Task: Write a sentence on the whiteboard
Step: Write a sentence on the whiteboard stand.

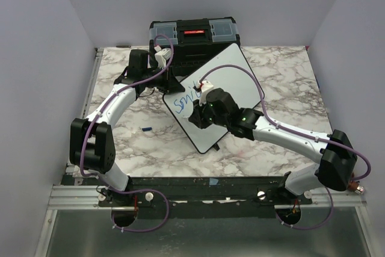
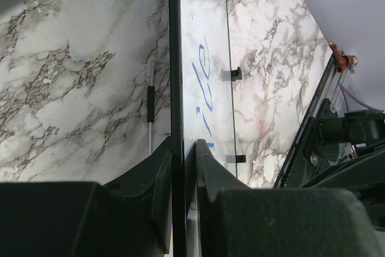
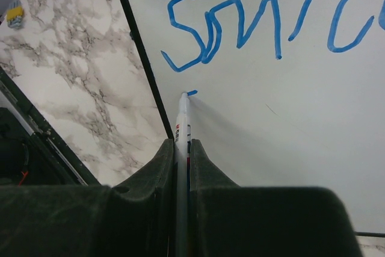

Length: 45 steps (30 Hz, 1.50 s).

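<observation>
From above we see the whiteboard (image 1: 234, 79) angled across the counter (image 1: 289, 82); at the left wrist, our left end effector (image 2: 183, 148) pinches its rim; at the right wrist, the right end effector (image 3: 181, 148) grips a marker (image 3: 183, 115), tip under the sentence (image 3: 240, 28).

The top view looks steeply down from above and behind the arm bases at the near edge, far enough back to take in the whole bench (image 1: 289, 82), with the whiteboard (image 1: 231, 79) at its middle. The left wrist camera sits close behind the left claw (image 2: 182, 145) and sights along the whiteboard's rim, edge-on, with bench on either side. The right wrist camera sits just behind the right claw (image 3: 182, 148) and faces the board's surface from very near; the blue writing (image 3: 240, 31) shows in all three views.
</observation>
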Motion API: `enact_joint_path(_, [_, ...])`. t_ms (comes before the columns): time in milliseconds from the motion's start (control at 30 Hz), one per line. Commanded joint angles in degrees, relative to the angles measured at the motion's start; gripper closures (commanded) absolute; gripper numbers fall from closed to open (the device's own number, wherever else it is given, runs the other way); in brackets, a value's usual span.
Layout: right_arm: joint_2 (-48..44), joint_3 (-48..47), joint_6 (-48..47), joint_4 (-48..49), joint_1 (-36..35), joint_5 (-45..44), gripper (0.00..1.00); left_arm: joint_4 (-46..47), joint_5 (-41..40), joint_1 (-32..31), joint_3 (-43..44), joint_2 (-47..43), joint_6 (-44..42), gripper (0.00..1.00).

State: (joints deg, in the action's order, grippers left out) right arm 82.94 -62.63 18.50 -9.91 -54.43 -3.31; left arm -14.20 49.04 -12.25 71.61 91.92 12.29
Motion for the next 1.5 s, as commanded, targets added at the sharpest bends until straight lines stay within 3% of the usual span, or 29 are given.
enact_joint_path(0, [0.82, 0.73, 0.70, -0.28, -0.33, 2.70, 0.99, 6.35, -3.00, -0.08, -0.08, -2.61, -4.12, 1.00])
enact_joint_path(700, [-1.29, 3.22, 3.47, -2.57, -0.32, -6.44, 0.99, 6.64, -2.63, -0.12, -0.01, -2.49, -3.86, 1.00])
enact_joint_path(1467, [-2.69, 6.18, 5.16, -2.33, -0.33, -0.38, 0.99, 6.58, -2.81, -0.11, -0.25, -2.75, -3.94, 1.00])
